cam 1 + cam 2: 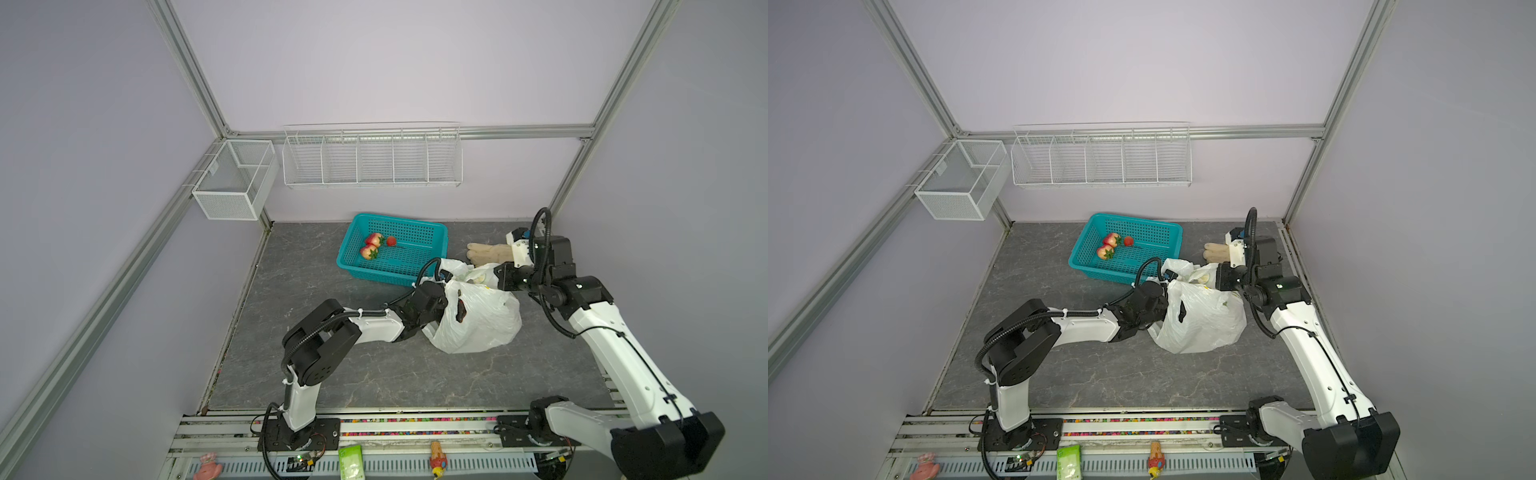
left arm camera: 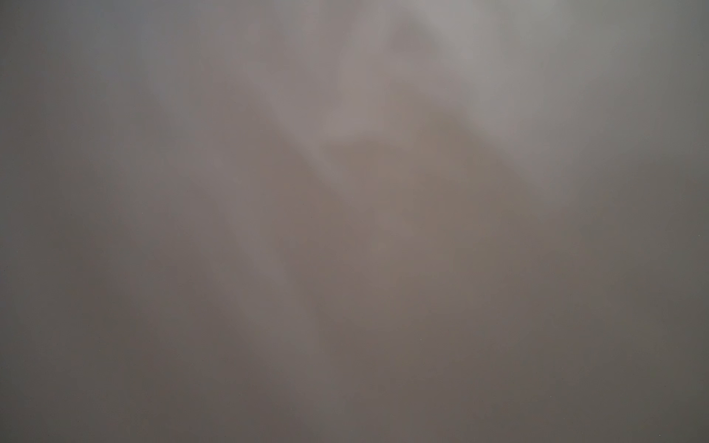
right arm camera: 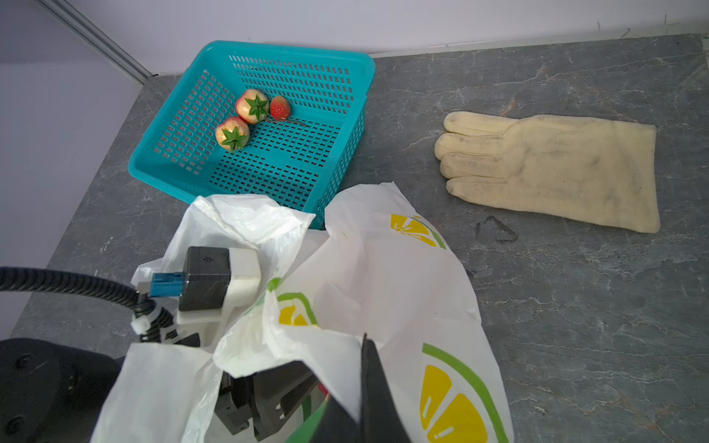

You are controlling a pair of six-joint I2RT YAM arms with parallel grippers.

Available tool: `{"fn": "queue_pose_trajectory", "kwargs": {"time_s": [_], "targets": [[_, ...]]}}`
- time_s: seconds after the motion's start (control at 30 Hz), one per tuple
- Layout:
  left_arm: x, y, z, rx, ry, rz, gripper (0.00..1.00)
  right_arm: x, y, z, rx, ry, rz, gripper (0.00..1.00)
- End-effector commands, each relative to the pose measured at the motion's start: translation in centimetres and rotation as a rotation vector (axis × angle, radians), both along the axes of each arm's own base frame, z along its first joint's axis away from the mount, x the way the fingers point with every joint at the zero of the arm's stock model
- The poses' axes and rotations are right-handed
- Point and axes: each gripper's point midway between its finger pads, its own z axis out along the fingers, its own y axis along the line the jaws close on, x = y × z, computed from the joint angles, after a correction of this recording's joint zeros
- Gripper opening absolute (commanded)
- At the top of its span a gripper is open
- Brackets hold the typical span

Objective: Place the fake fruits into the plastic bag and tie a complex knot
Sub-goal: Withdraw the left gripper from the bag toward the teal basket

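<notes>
While both arms meet at the bag, I log the top views first. Thin white plastic bag (image 1: 482, 328) (image 1: 1204, 328), printed with yellow lemon slices, sits crumpled on the grey marbled table (image 1: 374, 374), just in front of the teal plastic lattice basket (image 1: 419, 235). Three fake fruits lie in the basket's far left part: two peach-red round ones with green caps (image 1: 374, 240) (image 1: 369, 252) and a small red strawberry (image 1: 391, 240). Left arm (image 1: 374, 328) reaches into the bag's mouth from the left, and film hides its end. Right gripper (image 1: 482, 277) sits at the bag's far rim. Beige fabric glove (image 1: 488, 251) lies flat beyond it.

Left wrist view: grey-brown blur only. I cannot tell anything from it.

Right wrist view: the right gripper (image 3: 362, 368) has its fingers pressed together, pinching a fold of bag film. Left gripper (image 3: 264, 406) sits inside the open mouth, dark fingers spread. A sliver of red and green shows beside them, too hidden to name. Fruits sit clustered in the basket, well apart from the bag.
</notes>
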Motion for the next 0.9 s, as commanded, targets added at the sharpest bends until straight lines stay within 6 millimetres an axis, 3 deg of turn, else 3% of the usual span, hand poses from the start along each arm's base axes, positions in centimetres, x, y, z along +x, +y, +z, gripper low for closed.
{"fn": "queue_pose_trajectory", "kwargs": {"time_s": [0.0,0.13,0.27,0.47,0.77,0.87], "targets": [[-1.6,0.9,-1.6,0.079,-0.052,-0.078,0.85,-0.2,-0.5,0.0,-0.019,-0.004,-0.01,0.06],[-0.6,4.2,-1.1,0.153,-0.116,0.008,0.85,-0.2,-0.6,0.0,-0.022,-0.005,-0.01,0.06],[1.0,7.5,2.8,0.0,-0.073,0.158,0.83,-0.2,-0.6,-0.1,-0.024,0.0,-0.012,0.06],[0.5,8.4,6.2,-0.16,0.0,0.176,0.77,-0.3,-0.7,0.0,-0.027,-0.007,-0.015,0.06],[-0.6,10.1,8.2,-0.216,0.088,0.227,0.67,-0.1,-0.7,0.4,-0.028,-0.014,-0.015,0.06],[-2.0,10.0,9.0,-0.227,0.097,0.163,0.65,0.0,-0.6,0.5,-0.024,-0.016,-0.015,0.06]]}}
